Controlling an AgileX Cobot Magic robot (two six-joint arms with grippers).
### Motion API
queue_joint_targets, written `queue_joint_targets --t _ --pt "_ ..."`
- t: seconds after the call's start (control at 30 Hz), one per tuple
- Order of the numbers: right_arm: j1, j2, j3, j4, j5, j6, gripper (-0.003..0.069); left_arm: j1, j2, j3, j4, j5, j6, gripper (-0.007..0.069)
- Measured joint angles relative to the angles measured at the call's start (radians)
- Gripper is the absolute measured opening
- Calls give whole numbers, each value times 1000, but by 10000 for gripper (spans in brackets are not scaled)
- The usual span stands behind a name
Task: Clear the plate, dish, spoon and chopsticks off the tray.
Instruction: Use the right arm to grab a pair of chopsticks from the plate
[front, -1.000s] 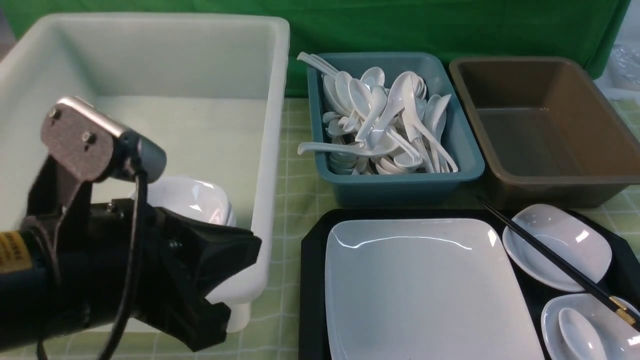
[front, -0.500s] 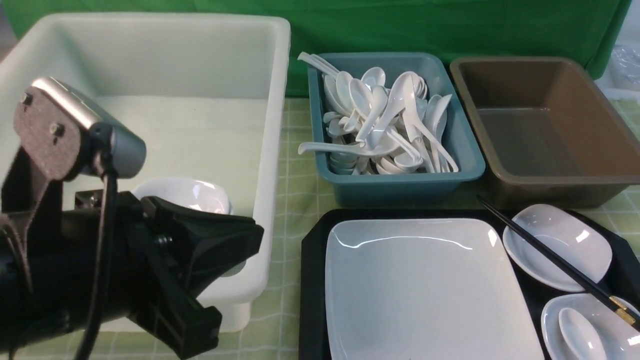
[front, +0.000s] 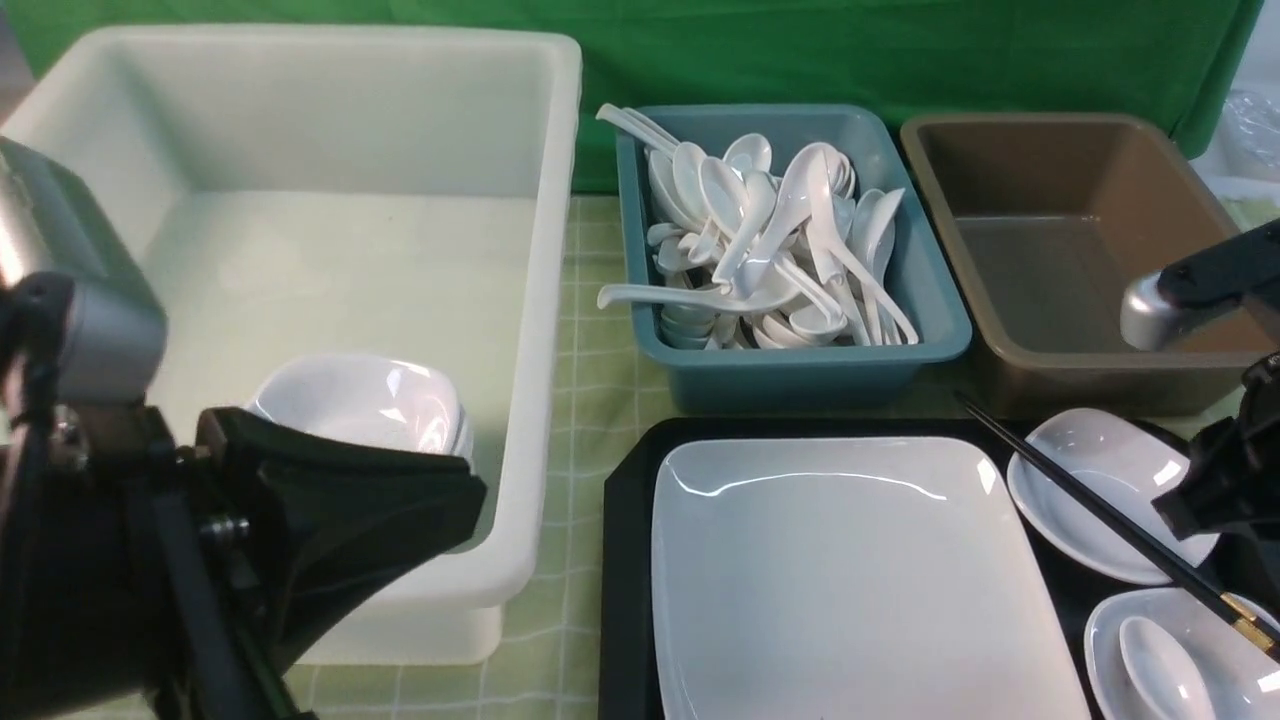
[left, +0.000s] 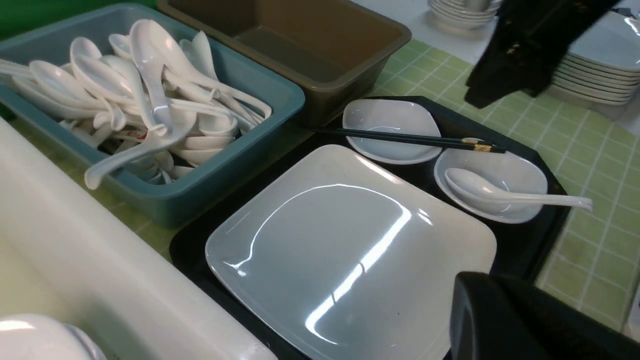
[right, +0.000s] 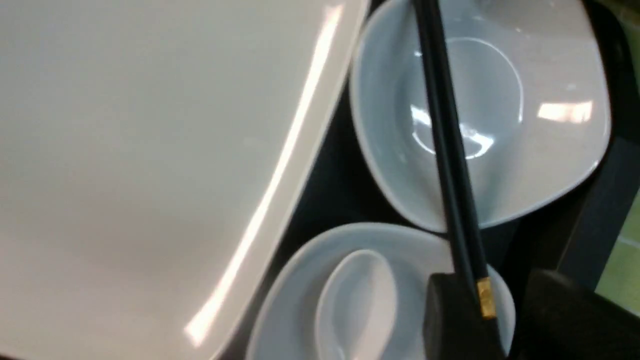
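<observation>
Right wrist view has it all: the chopsticks (right: 450, 150) run straight out from the right pincer (right: 505, 300), gold band sitting just at its fingers, which stand apart with nothing clamped between them. The long axis points from that thick end, across the far dish (right: 540, 125), out toward the brown bin (front: 1080, 260). The thick end sits over the rim of the near dish (right: 300, 280), where the spoon (right: 357, 300) lies. All of it is on the tray (front: 625, 560), big plate (front: 850, 580) included. The left pincer (front: 440, 505) is closed, nothing seen in it, well apart by the white tub (front: 540, 300). The right arm is plainly nearer; I'd judge a pinch across the sticks at their middle comes next.
</observation>
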Motion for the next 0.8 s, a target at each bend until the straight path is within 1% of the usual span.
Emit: queue_joint_targets --t 0.07,0.1,0.13,0.17,0.23,0.43,0.7,0.8 --pt "-62 77 -26 63 -2 -63 286 0 -36 0 2 16 0 23" --pt "-93 121 -40 114 -13 -110 305 0 -59 0 2 25 0 23" --pt "-97 128 -43 130 -17 -125 308 0 -66 0 2 27 0 23" --pt "-126 188 -58 178 -51 -181 334 0 -94 0 7 28 0 23" --pt "-137 229 -69 198 -85 -211 353 0 -113 0 13 28 0 23" --pt "-149 344 -80 213 -141 -232 396 0 -141 0 29 30 0 23" --pt "-149 408 -80 213 -189 -256 394 0 -143 0 34 30 0 23" --pt "-149 411 -80 213 -191 -275 352 0 -143 0 35 30 0 23"
